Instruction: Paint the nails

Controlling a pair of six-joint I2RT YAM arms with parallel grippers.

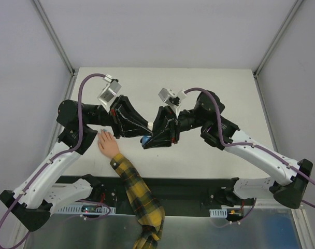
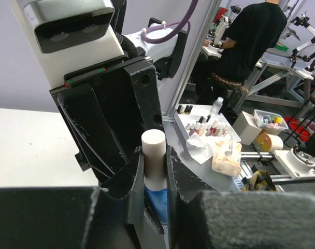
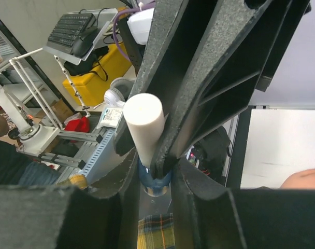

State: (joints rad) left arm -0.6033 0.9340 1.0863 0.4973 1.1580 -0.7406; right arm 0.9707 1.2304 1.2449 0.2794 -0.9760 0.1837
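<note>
The hand [image 1: 107, 143] lies palm down on the table [image 1: 199, 83], left of centre. Its plaid sleeve [image 1: 137, 192] runs back to the near edge. The fingers point far-left, toward the left arm's elbow. The nails [image 1: 102, 133] sit at those fingertips, and from above at least one looks light blue. The right wrist view catches only a sliver of the hand at its right edge.

Both arms meet over the middle of the table, just right of the hand, around a small blue bottle [image 2: 155, 202] with a cream cap [image 3: 143, 124]. The right gripper [image 3: 155, 179] is pressed together on the bottle's blue body, which sits between its fingers. The left gripper [image 2: 154, 181] is closed as well, and its fingers flank the lower part of the cap. The two grippers crowd each other, so exactly where the left one bites is hard to read. My reading is the cap.

The cap is seated on the bottle and no brush shows. This looks like the opening step, with one gripper steadying the bottle and the other set to twist or pull the cap off. By this reading the rest of the painting is ahead: free the brush, carry it left to the fingertips, and stroke each remaining nail. How many nails are done cannot be judged here.
</note>
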